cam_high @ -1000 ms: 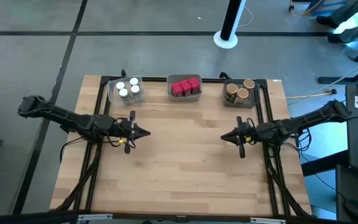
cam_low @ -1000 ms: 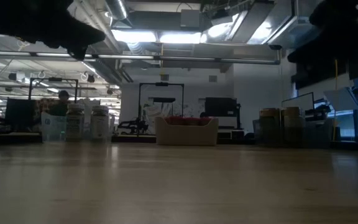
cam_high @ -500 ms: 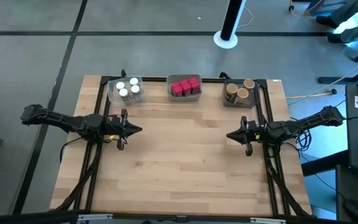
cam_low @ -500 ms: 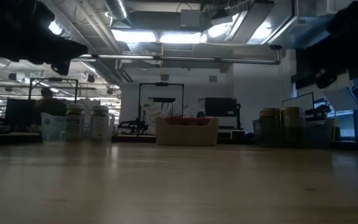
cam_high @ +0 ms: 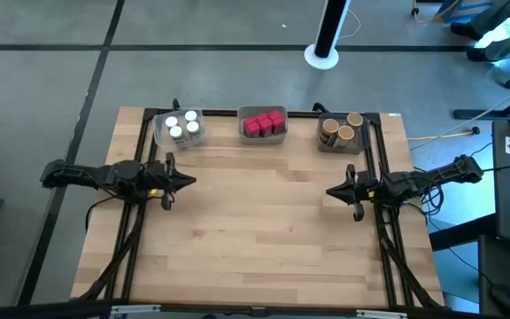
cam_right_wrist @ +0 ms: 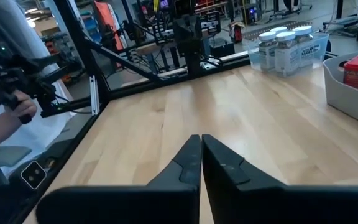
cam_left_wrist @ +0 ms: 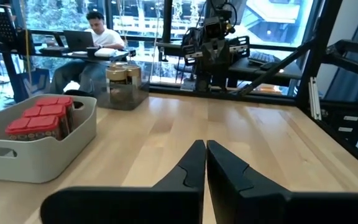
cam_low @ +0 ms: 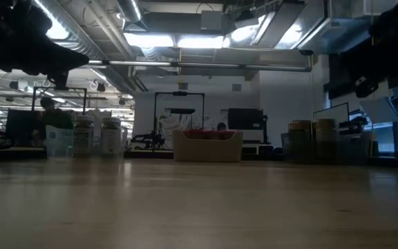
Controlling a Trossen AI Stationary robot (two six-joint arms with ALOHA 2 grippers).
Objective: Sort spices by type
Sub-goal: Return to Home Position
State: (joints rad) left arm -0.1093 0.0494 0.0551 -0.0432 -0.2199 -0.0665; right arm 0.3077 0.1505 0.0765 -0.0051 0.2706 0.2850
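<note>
Several white-capped jars stand in the far-left tray. Red packets fill the middle grey tray. Tan-brown jars stand in the far-right tray. My left gripper is shut and empty above the table's left side; its wrist view shows the red packets and brown jars. My right gripper is shut and empty above the table's right side; its wrist view shows the white-capped jars.
The three trays line the table's far edge. The bare wooden tabletop stretches between and in front of the arms. Black frame rails run along the table's sides. A person sits beyond the table; a hand holds a controller off the table.
My left gripper has drawn back toward the table's left edge and my right gripper toward the table's right edge, both still shut and empty. The jars and packets have stayed in their trays.
</note>
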